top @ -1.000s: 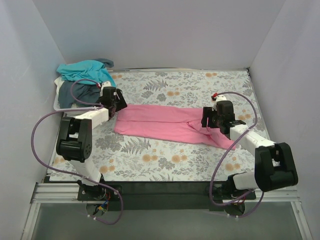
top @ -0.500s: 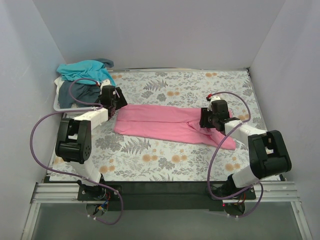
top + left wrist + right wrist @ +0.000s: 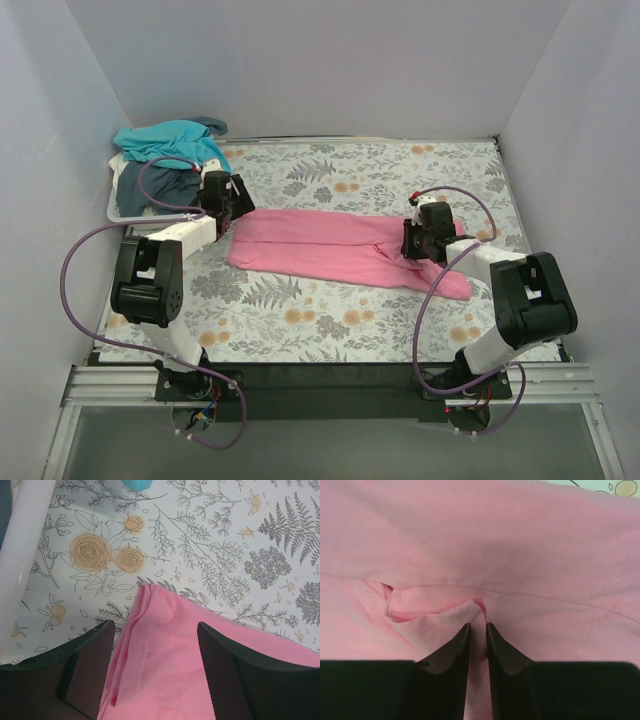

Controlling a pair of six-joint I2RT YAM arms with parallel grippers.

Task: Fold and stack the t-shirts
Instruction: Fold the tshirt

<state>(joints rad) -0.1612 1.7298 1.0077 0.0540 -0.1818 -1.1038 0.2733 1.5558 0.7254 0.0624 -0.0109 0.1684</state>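
The pink t-shirt (image 3: 330, 245) lies folded into a long band across the middle of the floral table. My left gripper (image 3: 232, 205) hangs open over the band's left end, its fingers straddling the pink corner (image 3: 165, 650) without gripping; the left gripper (image 3: 154, 630) sits low to the cloth. My right gripper (image 3: 420, 240) is at the band's right part, and in the right wrist view the gripper (image 3: 478, 626) is shut on a raised fold of the pink t-shirt (image 3: 520, 540). The teal t-shirt (image 3: 165, 140) and the dark grey-blue t-shirt (image 3: 150, 188) lie heaped at the back left.
A white basket (image 3: 113, 205) holds the heaped shirts at the back left, its rim (image 3: 25, 555) close to my left gripper. White walls enclose the table on three sides. Purple cables loop from both arms.
My right gripper has moved down and slightly left onto the shirt and closed on a fold of it. The left gripper has barely moved and stays open.
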